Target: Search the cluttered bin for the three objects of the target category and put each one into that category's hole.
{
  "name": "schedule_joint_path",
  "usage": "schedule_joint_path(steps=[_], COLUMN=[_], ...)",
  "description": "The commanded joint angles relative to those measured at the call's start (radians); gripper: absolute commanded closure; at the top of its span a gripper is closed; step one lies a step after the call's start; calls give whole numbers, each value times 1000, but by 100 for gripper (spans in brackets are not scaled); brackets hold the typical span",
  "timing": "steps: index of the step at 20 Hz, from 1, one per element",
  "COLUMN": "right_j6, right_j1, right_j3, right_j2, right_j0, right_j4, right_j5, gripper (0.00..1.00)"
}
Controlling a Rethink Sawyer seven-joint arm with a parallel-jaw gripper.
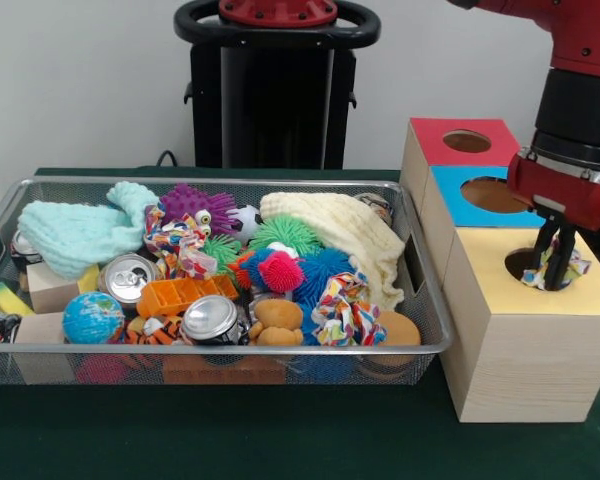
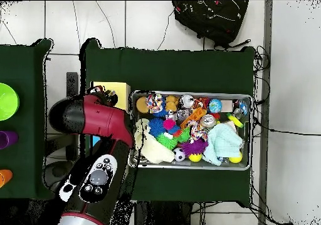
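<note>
On green table, wire bin, white wall behind.

Black backpack on tiled floor; green bowl.

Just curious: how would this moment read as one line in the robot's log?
gripper: shut on crumpled colourful wrapper | place: over yellow box hole | bin: still cluttered
</note>
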State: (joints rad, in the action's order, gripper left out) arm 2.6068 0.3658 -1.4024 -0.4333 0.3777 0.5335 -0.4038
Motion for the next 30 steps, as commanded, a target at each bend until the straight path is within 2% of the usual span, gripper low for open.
schedule_joint_path(steps=[1,6,7,9,11,15,18,24,30], right_j6=[87,54,71,109,87,78,66,46,36], right_j1=[-50,-52,-62,-87,-77,-52,-23,41,77], right_j3=[-90,-83,-65,-34,-33,-25,-13,-9,72], right_j2=[192,215,189,133,168,178,154,133,103], right_j0=[-94,-129,-115,-81,-109,-126,-127,-143,-180], right_j4=[12,-12,-27,-31,-25,-19,-36,-53,-69], right_j5=[23,21,16,13,-10,-69,-156,-259,-405], gripper=[100,100,0,0,0,0,0,0,0])
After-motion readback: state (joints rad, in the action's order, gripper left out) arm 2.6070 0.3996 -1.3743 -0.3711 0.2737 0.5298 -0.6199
